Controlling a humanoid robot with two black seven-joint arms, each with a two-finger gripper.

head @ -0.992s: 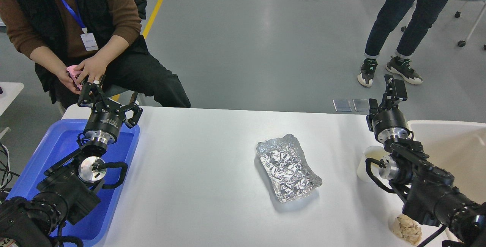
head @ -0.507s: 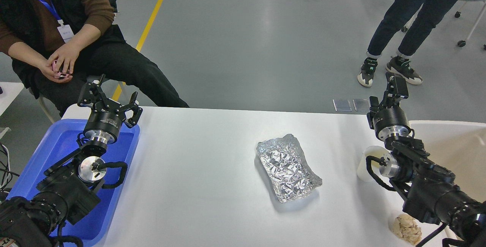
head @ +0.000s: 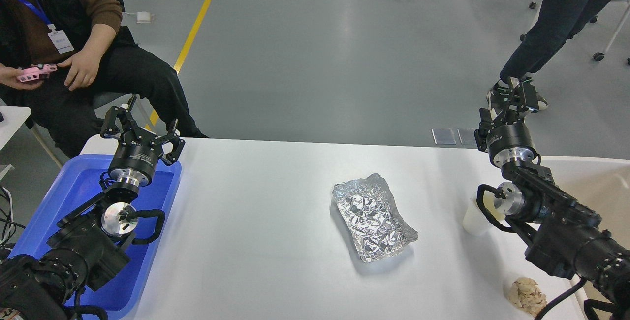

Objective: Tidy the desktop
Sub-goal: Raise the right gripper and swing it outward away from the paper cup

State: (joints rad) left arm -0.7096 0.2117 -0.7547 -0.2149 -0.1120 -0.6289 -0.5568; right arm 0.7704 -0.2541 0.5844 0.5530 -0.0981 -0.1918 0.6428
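The white desktop (head: 266,221) fills the lower view. On it lie a crumpled silver foil tray (head: 372,216) right of centre, a white paper cup (head: 475,217) partly behind my right arm, and a crumpled beige paper wad (head: 527,296) near the front right corner. My left gripper (head: 141,125) is open and empty, raised over the far end of the blue tray (head: 74,187). My right gripper (head: 517,98) is raised above the desktop's far right edge, seen end-on against a person's shoe; its fingers cannot be told apart.
A cream tub (head: 590,187) stands at the right edge behind my right arm. A seated person (head: 64,49) holding a pink device is beyond the far left corner. Another person's legs (head: 556,29) stand at the far right.
My right gripper has risen and moved away from me. The seated person leaned back and left; the standing person stepped right. My left arm has not moved.
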